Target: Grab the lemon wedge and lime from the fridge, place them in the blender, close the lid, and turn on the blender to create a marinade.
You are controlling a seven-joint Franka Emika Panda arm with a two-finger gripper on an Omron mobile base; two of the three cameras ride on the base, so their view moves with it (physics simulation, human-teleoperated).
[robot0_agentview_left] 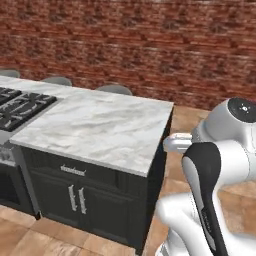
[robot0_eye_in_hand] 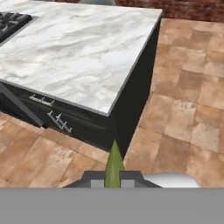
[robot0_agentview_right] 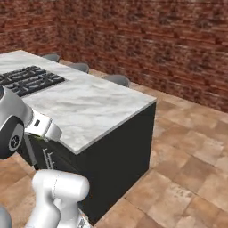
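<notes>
You are looking at a long brick wall [robot0_agentview_left: 150, 45] across the top of the left base view, with a floor [robot0_agentview_right: 191, 151] of brown tiles filling the right side of the right base view. In the middle of both base views you see a big kitchen island with a pale marble top [robot0_agentview_left: 100, 125] and dark cabinet doors [robot0_agentview_left: 75, 192] under it, low in the left base view. A black stove top [robot0_agentview_left: 20, 107] sits at the left edge of the left base view, and you can find it at the upper left of the right base view too. Grey chair backs [robot0_agentview_right: 116, 80] poke up behind the far edge of the island.

The white arm [robot0_agentview_left: 215, 165] rises at the lower right of the left base view.

In the hand view, the gripper [robot0_eye_in_hand: 114, 178] sits at the bottom middle, and its tips are pinched close on the lemon wedge [robot0_eye_in_hand: 114, 168]. The wedge is a tiny yellow-green cone that points up in the frame, toward the near corner of the island, above the tiled floor
</notes>
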